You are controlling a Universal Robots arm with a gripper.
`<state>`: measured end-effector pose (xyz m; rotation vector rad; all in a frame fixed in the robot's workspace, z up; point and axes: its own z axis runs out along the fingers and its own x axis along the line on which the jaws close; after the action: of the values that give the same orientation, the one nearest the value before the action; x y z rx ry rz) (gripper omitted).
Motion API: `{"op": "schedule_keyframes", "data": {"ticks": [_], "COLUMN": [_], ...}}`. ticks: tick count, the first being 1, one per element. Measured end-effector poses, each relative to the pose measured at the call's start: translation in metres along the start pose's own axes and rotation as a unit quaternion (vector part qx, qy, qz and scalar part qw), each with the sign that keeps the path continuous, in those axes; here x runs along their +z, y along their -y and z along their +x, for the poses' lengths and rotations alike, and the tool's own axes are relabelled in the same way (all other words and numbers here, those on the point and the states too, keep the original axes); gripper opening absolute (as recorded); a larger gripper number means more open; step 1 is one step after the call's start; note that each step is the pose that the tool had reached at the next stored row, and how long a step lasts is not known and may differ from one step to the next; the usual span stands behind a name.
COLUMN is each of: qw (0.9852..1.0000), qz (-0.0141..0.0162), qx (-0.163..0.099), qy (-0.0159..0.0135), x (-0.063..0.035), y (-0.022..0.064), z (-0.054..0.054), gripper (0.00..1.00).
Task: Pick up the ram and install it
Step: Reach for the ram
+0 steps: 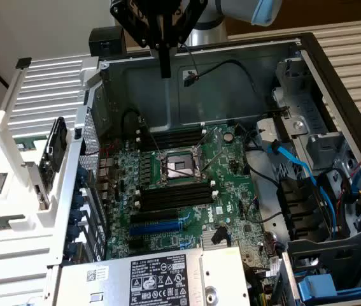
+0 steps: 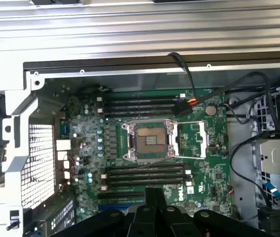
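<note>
- In the exterior view, the gripper [image 1: 165,71] hung above the far edge of the open computer case [image 1: 231,83]. It was high over the motherboard [image 1: 231,166] and touched nothing.
- Its fingers read as one narrow dark bar pointing down, so I judged the jaws together with nothing between them.
- The ram [image 1: 54,151], as best I could tell, was the long narrow green stick lying flat in the white tray. That put it outside the case at the exterior view's left, well apart from the gripper.
- Both banks of memory slots [image 1: 174,197] on either side of the CPU socket [image 1: 177,167] lay bare and black. A blue expansion slot [image 1: 158,224] sat just in front of the nearer bank.
- In the wrist view, I looked straight down on the board, with the gripper [image 2: 154,193] dark over the near edge and its fingers meeting in the middle.
- The CPU socket [image 2: 149,140] sat between the two banks of memory slots [image 2: 144,174], all unfilled.
</note>
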<state>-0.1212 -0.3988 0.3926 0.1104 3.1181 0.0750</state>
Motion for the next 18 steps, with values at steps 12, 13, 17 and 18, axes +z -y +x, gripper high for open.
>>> {"op": "schedule_keyframes", "data": {"ticks": [12,13,17,18], "qw": [1.0,1.0,1.0,1.0], "qz": [0.0,0.0,0.0,-0.0001], "qx": [0.0,0.0,0.0,0.0], "qy": [0.0,0.0,0.0009,0.0009], "x": [0.0,0.0,-0.0002,-0.0002], "y": [0.0,0.0,0.0004,0.0005], "z": [0.0,0.0,0.0054,0.0073], "gripper": [0.1,0.1,0.1,0.1]}}
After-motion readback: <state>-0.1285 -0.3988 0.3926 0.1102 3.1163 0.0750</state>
